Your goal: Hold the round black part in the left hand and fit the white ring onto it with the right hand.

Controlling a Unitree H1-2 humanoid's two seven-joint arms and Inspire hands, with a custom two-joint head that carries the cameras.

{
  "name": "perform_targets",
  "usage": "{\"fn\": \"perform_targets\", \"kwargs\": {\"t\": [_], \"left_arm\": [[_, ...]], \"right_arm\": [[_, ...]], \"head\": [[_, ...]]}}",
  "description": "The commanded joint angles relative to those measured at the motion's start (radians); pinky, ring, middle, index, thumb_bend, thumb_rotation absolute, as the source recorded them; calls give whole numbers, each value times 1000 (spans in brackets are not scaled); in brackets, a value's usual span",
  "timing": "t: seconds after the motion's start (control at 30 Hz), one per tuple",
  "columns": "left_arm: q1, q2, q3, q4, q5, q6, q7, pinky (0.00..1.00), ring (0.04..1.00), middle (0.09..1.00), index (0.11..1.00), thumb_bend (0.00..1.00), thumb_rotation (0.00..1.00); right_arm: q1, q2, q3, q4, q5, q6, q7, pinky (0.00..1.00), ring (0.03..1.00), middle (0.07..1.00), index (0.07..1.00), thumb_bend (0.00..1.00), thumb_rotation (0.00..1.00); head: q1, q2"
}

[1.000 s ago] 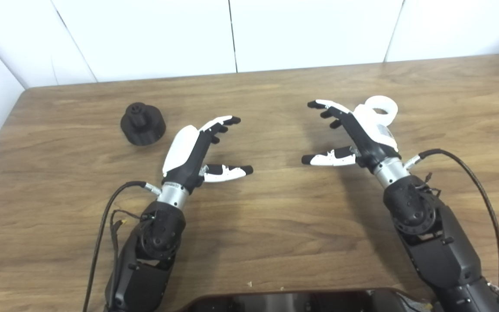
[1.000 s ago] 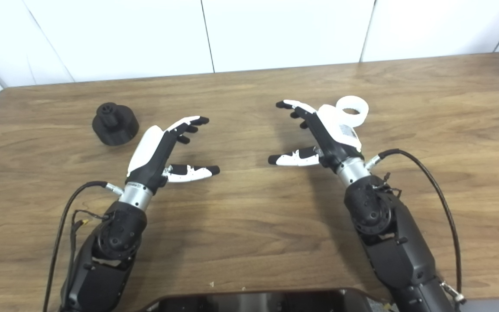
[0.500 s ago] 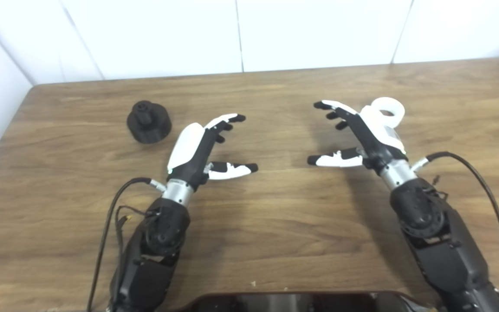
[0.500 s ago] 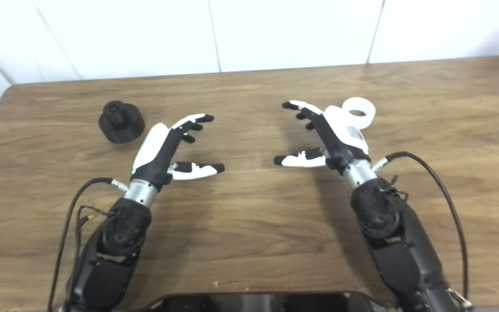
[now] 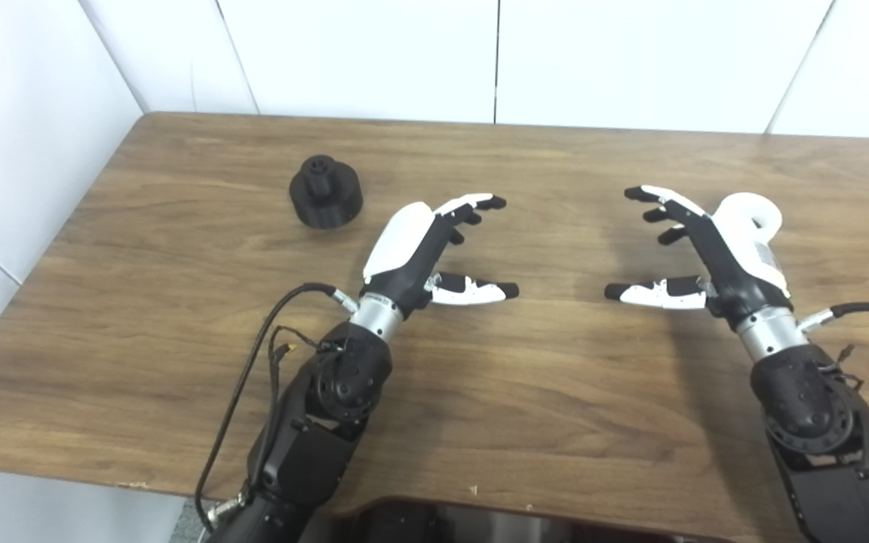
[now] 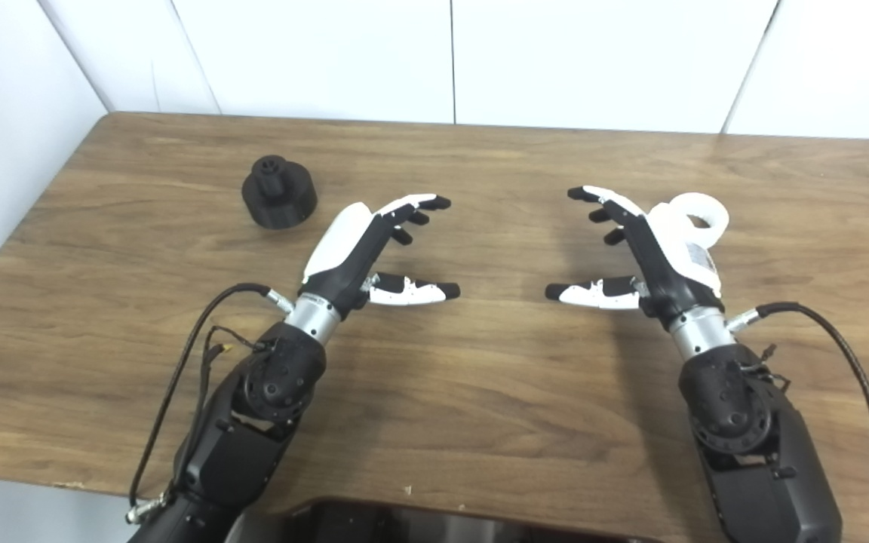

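Note:
The round black part point(image 5: 325, 192) stands on the wooden table point(image 5: 178, 271) at the back left, a small stub on its top. My left hand point(image 5: 423, 249) hovers open to its right, a short gap away, fingers spread and empty. The white ring point(image 6: 701, 217) lies on the table at the right, partly hidden behind my right hand point(image 6: 649, 253). That hand is open too, fingers apart, just in front and left of the ring, holding nothing.
White wall panels point(image 5: 495, 53) close off the table's back and left side. The table's left and front edges point(image 5: 65, 460) show at the lower left. Black cables point(image 5: 253, 377) trail from both forearms. Bare wood lies between the two hands.
The whole picture has shifted right, so the camera has turned left. Both hands keep their open pose, and the black part and ring stay where they were.

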Motion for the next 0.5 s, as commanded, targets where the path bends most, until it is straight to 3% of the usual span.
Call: {"fn": "perform_targets", "kwargs": {"t": [0.0, 0.2, 0.37, 0.47], "left_arm": [[-35, 3, 7, -24, 7, -10, 24, 673, 796, 849, 801, 829, 247], [-27, 16, 17, -36, 48, -5, 48, 660, 793, 855, 799, 816, 270], [-15, 23, 60, -49, 157, 38, 151, 739, 924, 967, 807, 841, 337], [-21, 51, 89, -63, 177, 74, 139, 847, 990, 997, 819, 844, 368]], "right_arm": [[-32, -4, -13, -21, 9, -28, -12, 647, 777, 845, 828, 826, 235], [-31, -1, -12, -16, 7, -26, -15, 655, 784, 847, 828, 826, 225], [-30, 0, -12, -12, 5, -29, -17, 659, 789, 851, 831, 823, 229], [-31, -2, -16, -6, 13, -39, -20, 654, 785, 851, 830, 821, 229]], "head": [[7, -2], [13, -6], [17, -10], [20, -10]]}}
